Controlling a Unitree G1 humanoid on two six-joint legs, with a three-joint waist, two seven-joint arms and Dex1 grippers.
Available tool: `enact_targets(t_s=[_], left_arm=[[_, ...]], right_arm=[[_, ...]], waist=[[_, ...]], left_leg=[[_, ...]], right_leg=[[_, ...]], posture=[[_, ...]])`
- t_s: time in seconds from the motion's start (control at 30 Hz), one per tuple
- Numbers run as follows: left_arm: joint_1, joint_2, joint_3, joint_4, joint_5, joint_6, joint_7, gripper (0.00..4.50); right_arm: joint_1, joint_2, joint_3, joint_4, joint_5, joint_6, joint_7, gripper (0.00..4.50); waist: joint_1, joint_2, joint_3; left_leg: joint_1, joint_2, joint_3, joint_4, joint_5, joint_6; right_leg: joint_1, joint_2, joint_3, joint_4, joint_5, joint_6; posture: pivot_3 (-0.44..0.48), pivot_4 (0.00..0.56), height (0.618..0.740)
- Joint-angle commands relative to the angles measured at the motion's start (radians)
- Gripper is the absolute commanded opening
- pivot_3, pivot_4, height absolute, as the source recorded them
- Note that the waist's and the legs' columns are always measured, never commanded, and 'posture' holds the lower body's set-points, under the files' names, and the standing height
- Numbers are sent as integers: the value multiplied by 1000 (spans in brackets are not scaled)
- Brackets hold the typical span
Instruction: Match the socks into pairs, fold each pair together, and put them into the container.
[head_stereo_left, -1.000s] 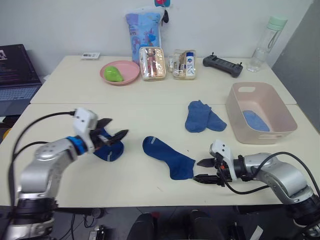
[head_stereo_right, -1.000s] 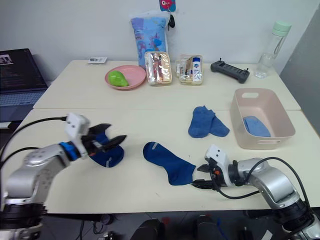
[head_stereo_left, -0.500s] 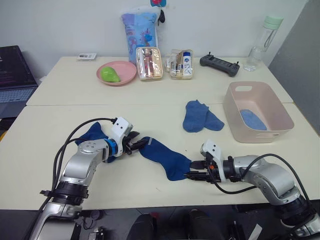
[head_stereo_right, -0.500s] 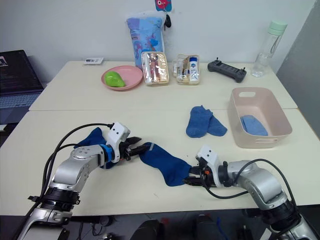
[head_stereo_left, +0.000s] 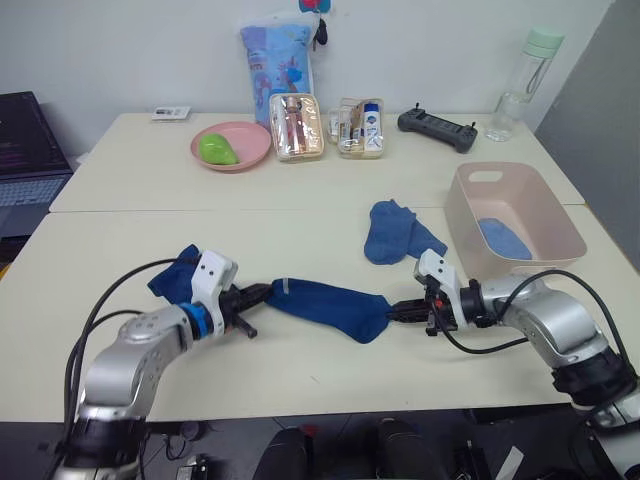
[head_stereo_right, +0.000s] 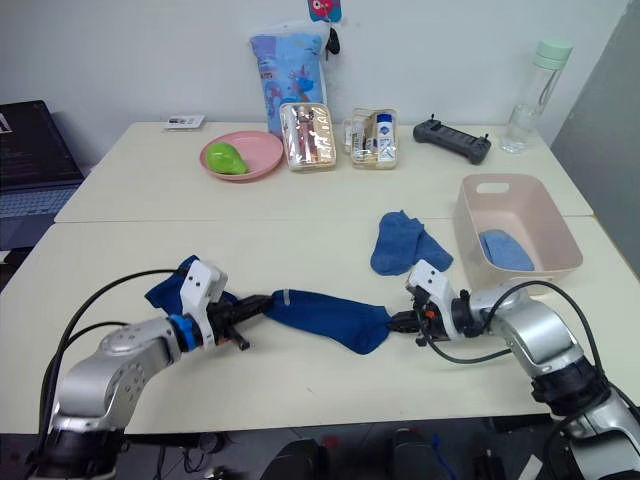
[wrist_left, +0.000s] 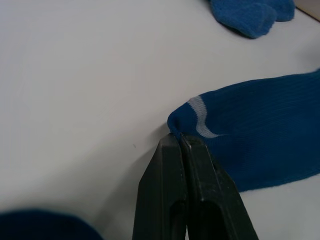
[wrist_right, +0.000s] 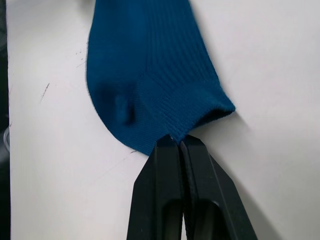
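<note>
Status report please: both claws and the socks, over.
Left claw and right claw shut on dark blue sock, one each end. Container holds one light sock. Path clear.

Left gripper (head_stereo_left: 262, 291) moved from the far-left sock (head_stereo_left: 172, 280) to the dark blue sock (head_stereo_left: 325, 307), now pinching its toe; right gripper (head_stereo_left: 396, 309) closed on its cuff; sock stretched straight.

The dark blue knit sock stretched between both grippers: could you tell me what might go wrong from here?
Both grips look marginal: the left gripper pinches only the toe edge of the dark blue knit sock, and the right gripper only the cuff rim, so either end may slip free. A second dark blue sock lies right beside the left arm and could get dragged along.
</note>
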Motion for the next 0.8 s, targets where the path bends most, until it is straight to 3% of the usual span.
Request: enact_targets(t_s=[0.03, 0.27, 0.47, 0.6, 0.73, 0.8], left_arm=[[66, -24, 27, -152, -58, 42, 50, 20], [230, -125, 33, -307, -81, 49, 185, 20], [266, -180, 41, -303, -74, 5, 241, 20], [254, -187, 49, -298, -114, 20, 240, 20], [253, -150, 10, -226, -53, -24, 208, 20], [244, -141, 10, -200, -45, -42, 202, 627]], right_arm=[[-62, -10, 47, 41, -30, -65, 101, 0], [-240, -29, 178, 213, -167, -255, 328, 0], [-360, 32, 208, 394, -278, -394, 373, 0], [-395, 41, 222, 494, -334, -462, 426, 0], [-381, 69, 208, 522, -348, -487, 432, 0], [-373, 73, 196, 518, -352, -492, 430, 731]], waist=[[4, 0, 0], [3, 0, 0], [3, 0, 0], [6, 0, 0], [7, 0, 0], [7, 0, 0]], left_leg=[[0, 0, 0, 0, 0, 0], [0, -1, 0, 0, 0, 0], [0, 0, 0, 0, 0, 0], [0, 0, 0, 0, 0, 0], [0, -1, 0, 0, 0, 0], [0, -1, 0, 0, 0, 0]], right_leg=[[0, 0, 0, 0, 0, 0], [0, -1, 0, 0, 0, 0], [0, 0, 0, 0, 0, 0], [0, 0, 0, 0, 0, 0], [0, -1, 0, -1, 0, 0], [0, -1, 0, 0, 0, 0]], posture=[[0, 150, 740], [0, 150, 740], [0, 150, 740], [0, 150, 740], [0, 150, 740], [0, 150, 740]])
